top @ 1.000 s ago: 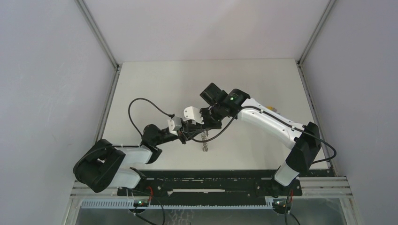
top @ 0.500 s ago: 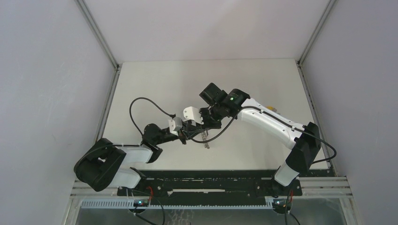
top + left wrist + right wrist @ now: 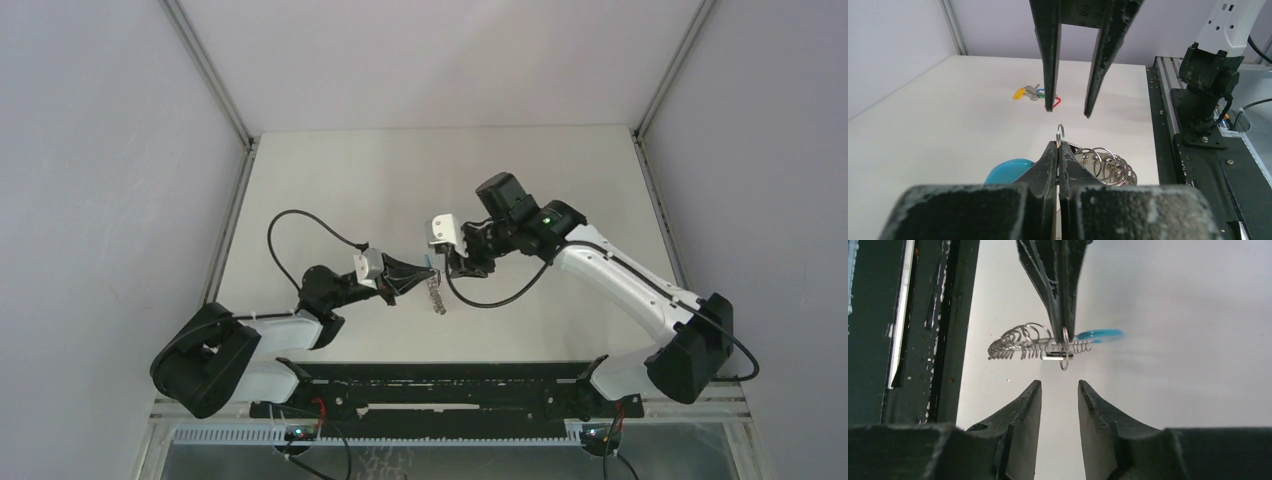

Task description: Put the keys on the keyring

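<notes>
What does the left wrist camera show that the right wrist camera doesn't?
Only left wrist: the keys, lying on the table beyond the open right pincer, and the right arm's base. Only right wrist: the keyring seen side-on, its rings strung out in a row. Both: the left pincer shut on the keyring, with the right pincer facing it, not touching.

The keys (image 3: 1035,93) lie on the table (image 3: 350,180), right of the keyring (image 3: 1105,167).
</notes>
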Controlling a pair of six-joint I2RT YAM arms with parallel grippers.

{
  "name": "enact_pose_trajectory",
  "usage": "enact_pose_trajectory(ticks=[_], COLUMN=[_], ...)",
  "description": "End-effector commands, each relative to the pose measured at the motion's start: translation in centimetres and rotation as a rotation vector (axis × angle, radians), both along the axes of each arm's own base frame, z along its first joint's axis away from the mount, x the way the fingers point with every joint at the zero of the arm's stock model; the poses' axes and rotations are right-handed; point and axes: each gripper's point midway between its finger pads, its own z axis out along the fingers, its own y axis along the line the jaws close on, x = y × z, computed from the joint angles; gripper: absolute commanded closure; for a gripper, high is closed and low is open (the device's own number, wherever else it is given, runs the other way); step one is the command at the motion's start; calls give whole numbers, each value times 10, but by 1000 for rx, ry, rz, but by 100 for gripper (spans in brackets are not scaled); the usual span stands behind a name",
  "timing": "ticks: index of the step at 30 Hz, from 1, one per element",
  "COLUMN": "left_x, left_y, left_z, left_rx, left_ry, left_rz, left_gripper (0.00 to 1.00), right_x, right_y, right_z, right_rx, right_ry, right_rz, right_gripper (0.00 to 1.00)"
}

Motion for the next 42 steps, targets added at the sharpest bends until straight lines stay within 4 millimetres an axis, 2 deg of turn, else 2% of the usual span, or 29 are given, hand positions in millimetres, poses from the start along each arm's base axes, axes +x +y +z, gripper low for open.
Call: enact_pose_trajectory(ticks=[1,8,15,24,32,36,38,42], left_x=[-2,-6,-7,-9,-10,-9,-9,-7], left_y=[4,4,4,6,5,5,6,8], left_z=[34,39,44,49,51,50,47,43], left_rx=[-82,-90,-100,-110,-113,-111,-109,-102], left_ry=[-91,-102,-112,-123,-124,-122,-120,-122], left_rz=[16,0,-4,-6,-11,-8,0,22], left_gripper=[100,100,100,100,100,100,99,90], right_x=[0,-1,-5,-4,-5,-5,-4,-1], right_y=[14,20,28,32,34,34,32,25], right_z=[31,37,28,18,16,17,15,13], right_rx=[236,354,379,375,385,380,362,303], right_ry=[-19,52,120,159,183,179,172,148], right_rz=[84,162,206,213,227,223,204,153], right_gripper=[67,66,66,73,82,98,100,100])
